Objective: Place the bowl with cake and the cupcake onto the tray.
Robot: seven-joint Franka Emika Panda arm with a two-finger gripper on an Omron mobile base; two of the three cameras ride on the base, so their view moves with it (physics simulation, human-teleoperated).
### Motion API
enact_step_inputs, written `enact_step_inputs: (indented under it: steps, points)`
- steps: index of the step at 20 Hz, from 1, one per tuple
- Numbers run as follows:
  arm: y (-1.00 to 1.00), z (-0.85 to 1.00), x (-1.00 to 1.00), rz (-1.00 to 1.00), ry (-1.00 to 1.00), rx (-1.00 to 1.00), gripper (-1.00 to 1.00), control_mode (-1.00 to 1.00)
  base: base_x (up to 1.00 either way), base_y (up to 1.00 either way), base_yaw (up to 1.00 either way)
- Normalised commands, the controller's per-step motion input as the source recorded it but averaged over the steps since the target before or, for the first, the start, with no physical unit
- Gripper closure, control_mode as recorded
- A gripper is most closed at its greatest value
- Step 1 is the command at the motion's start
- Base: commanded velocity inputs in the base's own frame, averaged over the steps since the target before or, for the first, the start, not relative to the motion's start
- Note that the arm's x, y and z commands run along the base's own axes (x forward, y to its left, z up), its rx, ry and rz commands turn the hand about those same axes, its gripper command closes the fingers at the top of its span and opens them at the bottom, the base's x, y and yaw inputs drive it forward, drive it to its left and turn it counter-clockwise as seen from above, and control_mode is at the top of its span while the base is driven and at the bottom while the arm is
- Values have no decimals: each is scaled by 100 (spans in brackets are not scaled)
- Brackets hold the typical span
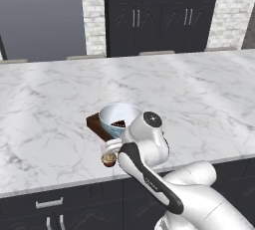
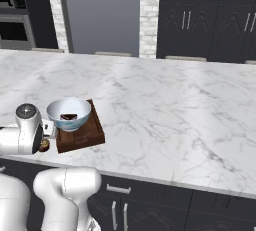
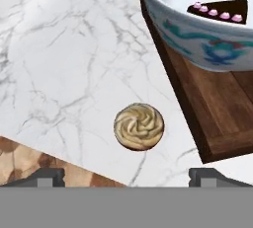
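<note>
The pale bowl (image 1: 119,117) (image 2: 69,112) (image 3: 197,44) with a dark cake wedge (image 3: 220,11) sits on the dark wooden tray (image 1: 93,123) (image 2: 86,136) (image 3: 212,108). The small cupcake (image 1: 108,160) (image 2: 44,145) (image 3: 139,126) with its tan swirled top stands on the marble counter, just off the tray's near corner and close to the counter's front edge. My gripper (image 1: 109,153) (image 3: 126,176) hangs directly above the cupcake, open, with a fingertip on either side of it and nothing between them.
The counter's front edge (image 3: 74,165) runs right under the cupcake, with brown floor (image 3: 20,163) beyond it. White marble counter (image 1: 199,94) spreads wide to the right and behind the tray. Dark cabinets (image 1: 159,10) line the far wall.
</note>
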Motion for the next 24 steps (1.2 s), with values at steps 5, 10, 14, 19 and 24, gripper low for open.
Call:
enact_step_inputs:
  steps: [5, 10, 14, 19, 24]
  points:
    - [2, -32, 12, 0, 9, 0, -100, -100, 0, 0, 0]
    - [4, -17, 21, 0, 7, -1, -100, -100, 0, 0, 0]
    - [18, 0, 15, 0, 3, -3, -100, -100, 0, 0, 0]
    - [29, -8, 10, 0, 3, -7, -100, -100, 0, 0, 0]
    - [9, -26, 2, 0, 4, -15, -100, -100, 0, 0, 0]
